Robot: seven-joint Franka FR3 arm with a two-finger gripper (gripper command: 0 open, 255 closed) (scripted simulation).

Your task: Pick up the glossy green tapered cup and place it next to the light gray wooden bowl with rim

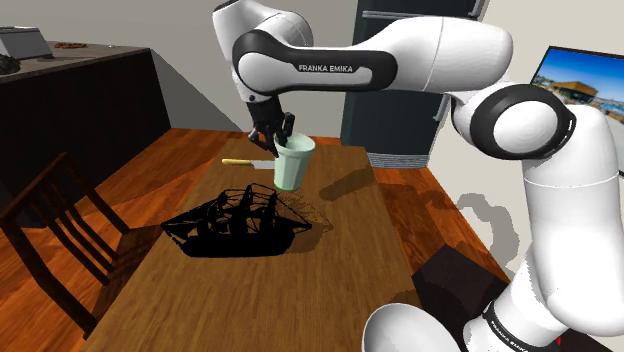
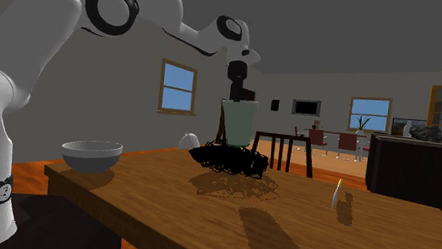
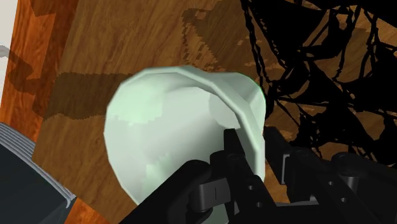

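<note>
The pale green glossy tapered cup hangs just under the black two-finger gripper, which pinches one side of its rim wall. It appears lifted clear of the wooden table. The cup looks light, rigid and slick, so it could swivel in this rim pinch. A black wiry ship model lies below the gripper, and the grey rimmed bowl sits well apart.

Wooden desk, brown grain, long rectangle. Black model ship sits near middle, hull on desktop, masts and rigging up. Knife with yellow handle lies flat toward far end in shoulder view, apart from ship. Grey bowl stands upright near desk corner at second exterior view's left, well apart from ship. Shadows across bare wood.
</note>
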